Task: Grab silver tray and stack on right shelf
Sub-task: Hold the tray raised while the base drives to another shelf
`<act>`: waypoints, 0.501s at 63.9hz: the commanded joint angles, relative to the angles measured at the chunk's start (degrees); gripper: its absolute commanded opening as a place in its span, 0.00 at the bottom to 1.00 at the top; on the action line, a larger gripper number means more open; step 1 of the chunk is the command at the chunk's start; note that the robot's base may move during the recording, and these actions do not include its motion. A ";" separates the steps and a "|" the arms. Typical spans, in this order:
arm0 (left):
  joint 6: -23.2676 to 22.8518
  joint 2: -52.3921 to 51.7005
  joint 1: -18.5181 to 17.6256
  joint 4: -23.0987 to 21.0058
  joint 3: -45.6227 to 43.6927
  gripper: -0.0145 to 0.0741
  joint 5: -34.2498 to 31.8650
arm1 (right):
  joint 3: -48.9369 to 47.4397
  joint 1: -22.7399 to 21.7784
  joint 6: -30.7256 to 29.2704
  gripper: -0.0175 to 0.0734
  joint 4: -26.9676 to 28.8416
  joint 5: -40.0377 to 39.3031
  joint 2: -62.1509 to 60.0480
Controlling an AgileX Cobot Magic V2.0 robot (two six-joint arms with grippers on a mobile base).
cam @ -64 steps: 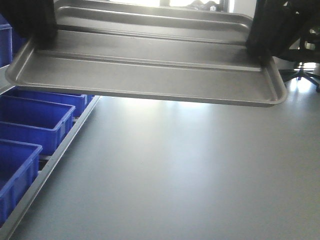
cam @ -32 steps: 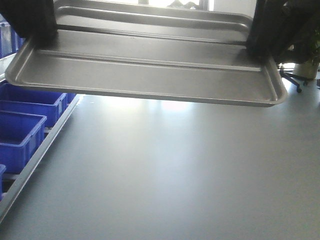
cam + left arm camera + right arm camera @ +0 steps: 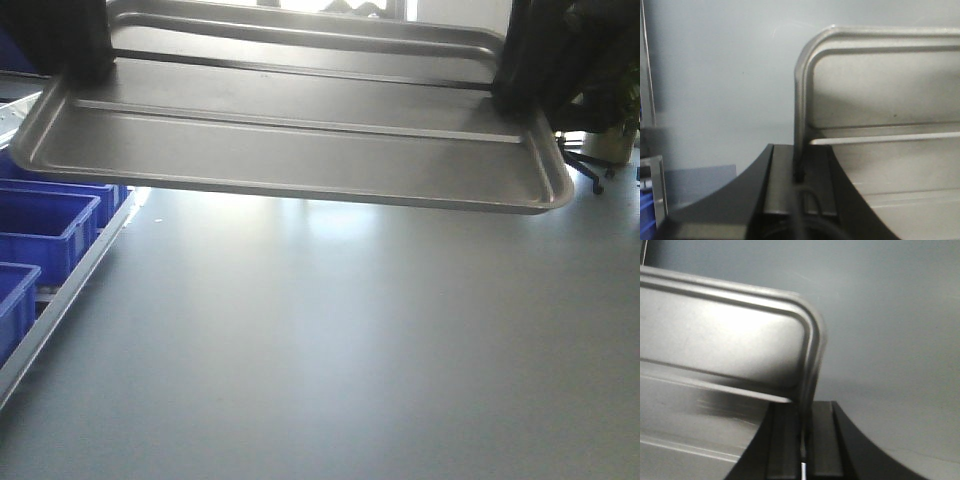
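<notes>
The silver tray point(image 3: 300, 140) hangs level in the air across the top of the front view, its two long ridges showing. My left gripper point(image 3: 70, 50) is shut on its left rim and my right gripper point(image 3: 525, 70) on its right rim. The left wrist view shows the black fingers of the left gripper point(image 3: 799, 160) pinching the tray's point(image 3: 880, 90) thin edge near a rounded corner. In the right wrist view the right gripper point(image 3: 803, 420) clamps the tray's point(image 3: 715, 335) other edge the same way. The right shelf is out of view.
Blue plastic bins point(image 3: 45, 220) sit in a row at the far left, behind a grey metal rail point(image 3: 60, 300). Grey floor point(image 3: 350, 350) spreads below the tray. An office chair base point(image 3: 585, 160) and a pot point(image 3: 610, 140) stand at the far right.
The blue bins and rail have slid further left out of the frame, and the background at right has shifted. The tray stays in the same place, held by both grippers.
</notes>
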 commanded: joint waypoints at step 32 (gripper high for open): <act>0.52 -2.04 -0.54 1.88 -1.77 0.06 -0.46 | -2.24 0.02 -1.34 0.25 -1.62 -2.73 -1.85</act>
